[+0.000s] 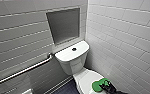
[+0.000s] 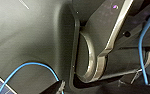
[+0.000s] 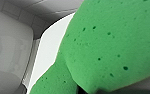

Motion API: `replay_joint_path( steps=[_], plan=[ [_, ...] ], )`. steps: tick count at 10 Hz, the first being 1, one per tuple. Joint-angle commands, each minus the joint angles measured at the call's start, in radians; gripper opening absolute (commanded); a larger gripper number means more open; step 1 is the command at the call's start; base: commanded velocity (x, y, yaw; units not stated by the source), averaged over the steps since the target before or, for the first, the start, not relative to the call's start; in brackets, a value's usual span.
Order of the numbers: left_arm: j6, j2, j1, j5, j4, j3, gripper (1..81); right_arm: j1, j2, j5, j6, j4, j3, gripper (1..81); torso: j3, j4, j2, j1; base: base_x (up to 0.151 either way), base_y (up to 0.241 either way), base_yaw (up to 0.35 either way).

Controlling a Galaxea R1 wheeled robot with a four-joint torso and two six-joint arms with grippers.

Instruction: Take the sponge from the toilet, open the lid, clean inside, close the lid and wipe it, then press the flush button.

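The bright green sponge [image 1: 98, 84] lies on the closed white lid [image 1: 86, 78] of the toilet, at the lid's front right. My right gripper [image 1: 105, 87] comes in from the lower right and is shut on the sponge's near edge. In the right wrist view the sponge [image 3: 111, 45] looms very close and is creased where it is squeezed, with the lid [image 3: 49, 50] beneath it. The dark round flush button [image 1: 74, 49] sits in the middle of the white tank cover [image 1: 66, 55]. The left wrist view holds dark robot parts and a blue cable [image 2: 33, 65].
A tiled wall [image 1: 126, 45] runs close along the toilet's right side. On the left wall a metal grab bar [image 1: 23, 71] slopes down. A grey recessed panel [image 1: 63, 25] sits above the tank. Dark floor [image 1: 66, 88] lies left of the bowl.
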Motion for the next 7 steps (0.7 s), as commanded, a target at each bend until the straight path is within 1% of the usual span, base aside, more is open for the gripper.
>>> replay_joint_path(
  steps=[1,2,4,5,7],
  plan=[
    [0.009,0.006,0.014,0.087,-0.002,0.014,81.1,0.132,-0.217,-0.054,0.001,-0.046,0.304,1.0,0.0,0.0,0.0,0.0,0.0,0.0,0.0],
    [0.012,0.004,0.006,0.087,-0.002,0.019,81.1,0.125,-0.307,-0.056,0.001,-0.051,0.428,1.0,0.0,0.0,0.0,0.0,0.0,0.0,0.0],
    [0.013,-0.017,-0.006,0.076,0.001,0.06,81.1,0.065,-0.445,-0.054,0.001,-0.053,0.576,1.0,0.0,0.0,0.0,0.0,0.0,0.0,0.0],
    [0.013,-0.043,-0.018,0.075,0.003,0.107,81.1,0.013,-0.521,-0.051,0.001,-0.053,0.64,1.0,0.0,0.0,0.0,0.0,0.0,0.0,0.0],
    [0.016,-0.115,-0.047,0.075,0.004,0.233,81.1,-0.101,-0.624,0.002,0.0,-0.054,0.729,1.0,0.0,0.0,0.0,0.0,0.0,0.0,0.0]
  ],
)
